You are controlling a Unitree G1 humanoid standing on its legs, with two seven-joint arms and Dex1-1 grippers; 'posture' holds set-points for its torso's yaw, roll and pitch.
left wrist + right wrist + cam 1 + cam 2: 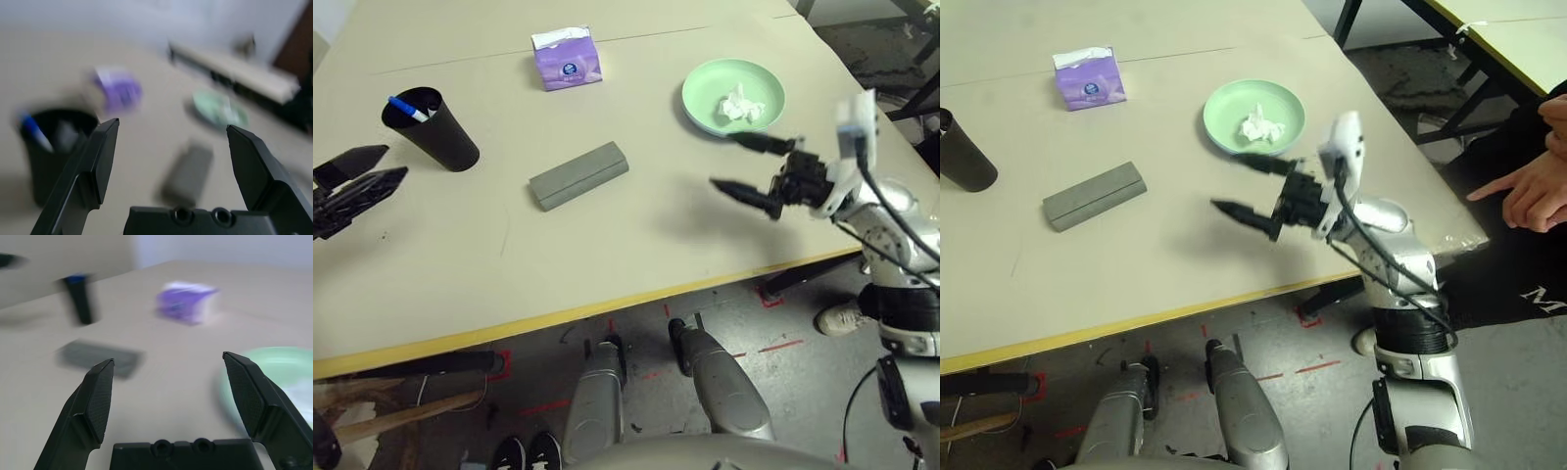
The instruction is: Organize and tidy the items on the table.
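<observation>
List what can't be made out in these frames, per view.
- Tall black cup: its inside beyond a blue-capped white marker is dark in the left eye view; the right eye view's edge cuts it off.
- Crumpled white tissue on the round pale green plate: what lies under it is hidden.
- Flat grey glasses case: shut, contents unseen.
- Purple tissue box: label too small to read.

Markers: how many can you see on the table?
1. A blue-capped marker stands inside the black cup, at the table's left side. Another could be hidden deeper in the cup; the pictures cannot settle that.
</observation>
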